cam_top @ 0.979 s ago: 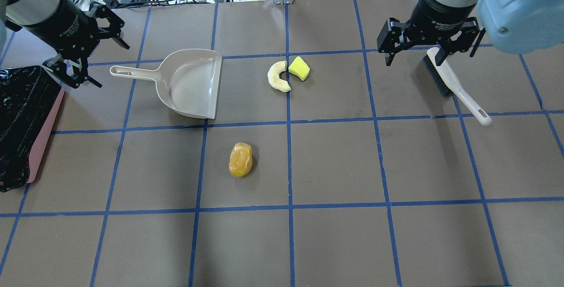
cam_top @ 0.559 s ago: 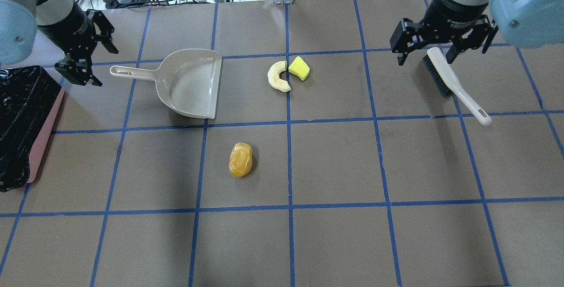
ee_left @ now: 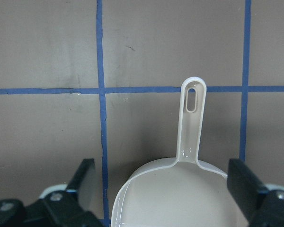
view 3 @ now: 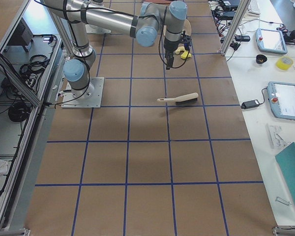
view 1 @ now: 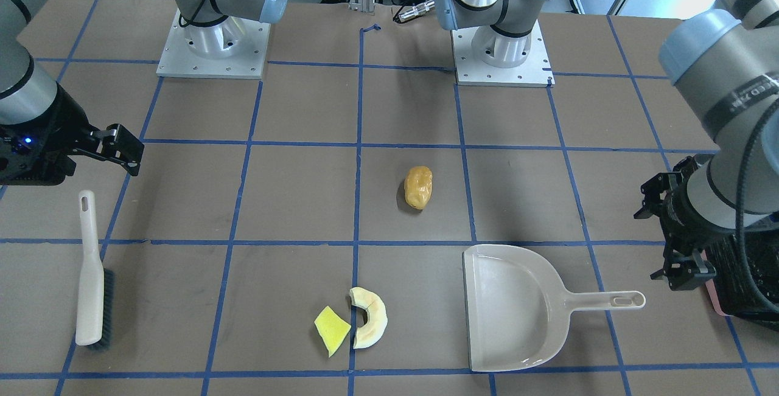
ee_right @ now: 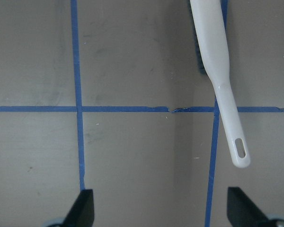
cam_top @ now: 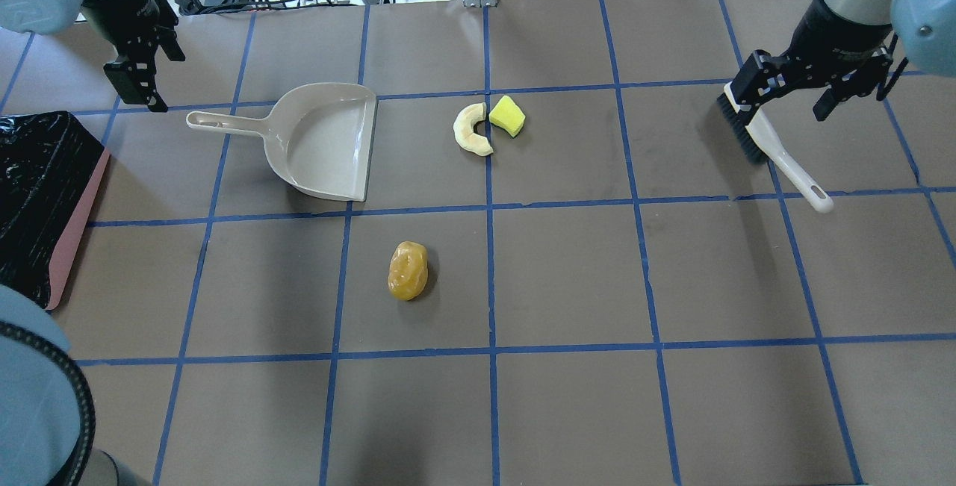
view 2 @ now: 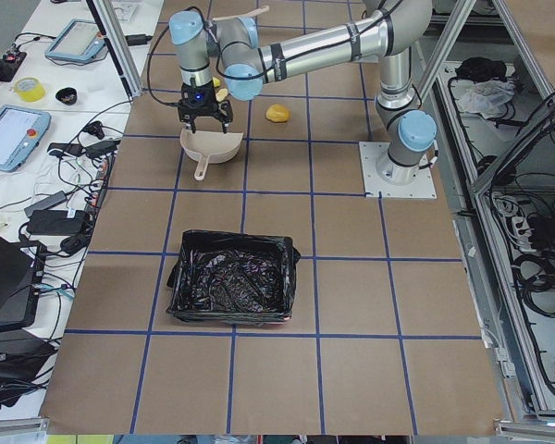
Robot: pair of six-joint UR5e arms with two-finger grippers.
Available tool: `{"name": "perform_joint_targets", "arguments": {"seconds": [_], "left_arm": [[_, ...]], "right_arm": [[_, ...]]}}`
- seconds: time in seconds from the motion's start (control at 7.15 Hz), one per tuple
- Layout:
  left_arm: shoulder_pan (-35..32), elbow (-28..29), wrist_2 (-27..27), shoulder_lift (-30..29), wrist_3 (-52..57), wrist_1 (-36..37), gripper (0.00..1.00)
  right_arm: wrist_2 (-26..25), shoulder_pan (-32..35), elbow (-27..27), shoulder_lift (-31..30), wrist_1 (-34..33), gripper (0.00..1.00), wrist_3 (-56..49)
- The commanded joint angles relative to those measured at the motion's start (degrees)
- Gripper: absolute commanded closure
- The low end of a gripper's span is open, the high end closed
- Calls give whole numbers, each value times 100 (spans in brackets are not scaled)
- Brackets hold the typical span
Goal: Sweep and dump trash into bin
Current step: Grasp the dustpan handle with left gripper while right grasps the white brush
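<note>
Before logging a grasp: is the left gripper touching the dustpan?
Apart. Left wrist view: dustpan handle lies between left gripper's open fingers, clear of both.

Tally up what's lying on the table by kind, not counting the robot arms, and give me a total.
food scraps: 3 (orange-brown lump, cream crescent slice, yellow wedge)
dustpan: 1
brush: 1
bin: 1
Total: 6

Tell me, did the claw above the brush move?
Yes. In the overhead view the right gripper has slid toward the view's right, crossing over the bristle end of the brush, which has not moved.
</note>
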Motion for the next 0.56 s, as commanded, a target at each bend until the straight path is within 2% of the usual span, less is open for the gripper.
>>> {"name": "perform_joint_targets", "arguments": {"seconds": [0.0,0.28,0.42], "left_arm": [[17,566,-171,-710,-11,-87,0],[17,612,-216,-1098,-204,-17,0],[8,473,-199,-1074,-214,79,0]], "right_arm": [[-11,-415,665,30,-817,0,-838],[-37,-777,1061,240,-1590,0,-1911],[-11,-987,1228,397,-1812,0,-2289]]}}
